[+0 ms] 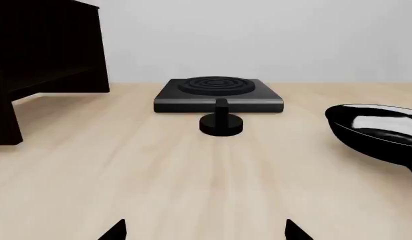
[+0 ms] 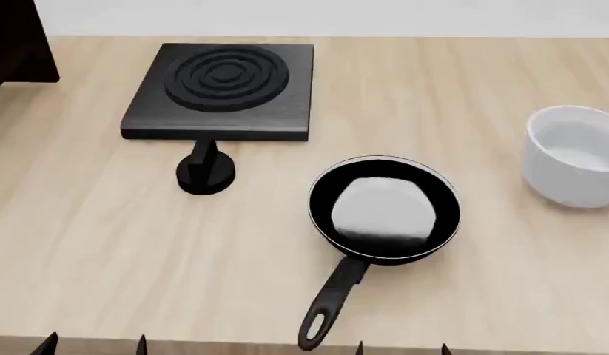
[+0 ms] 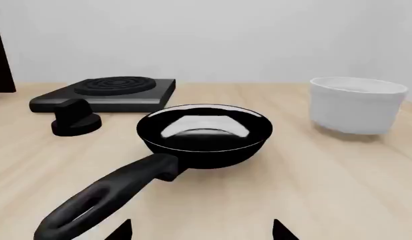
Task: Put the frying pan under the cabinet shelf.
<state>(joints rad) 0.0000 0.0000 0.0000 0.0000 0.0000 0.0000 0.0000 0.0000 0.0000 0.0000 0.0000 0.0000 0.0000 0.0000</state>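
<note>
The frying pan (image 2: 385,208) sits on the wooden table, black with a glossy grey-white inside, its long handle (image 2: 329,303) pointing to the near edge. It shows in the right wrist view (image 3: 204,131) and partly in the left wrist view (image 1: 376,127). The dark cabinet shelf (image 1: 39,55) stands at the far left, only its corner (image 2: 18,37) in the head view. My left gripper (image 2: 92,345) is open and empty at the near left edge. My right gripper (image 2: 403,347) is open and empty, just short of the handle's end (image 3: 79,212).
A square black stove plate (image 2: 222,90) with rings lies at the back, a black knob (image 2: 206,171) in front of it. A white bowl (image 2: 576,155) stands at the right. The table's near edge (image 2: 235,346) runs under both grippers.
</note>
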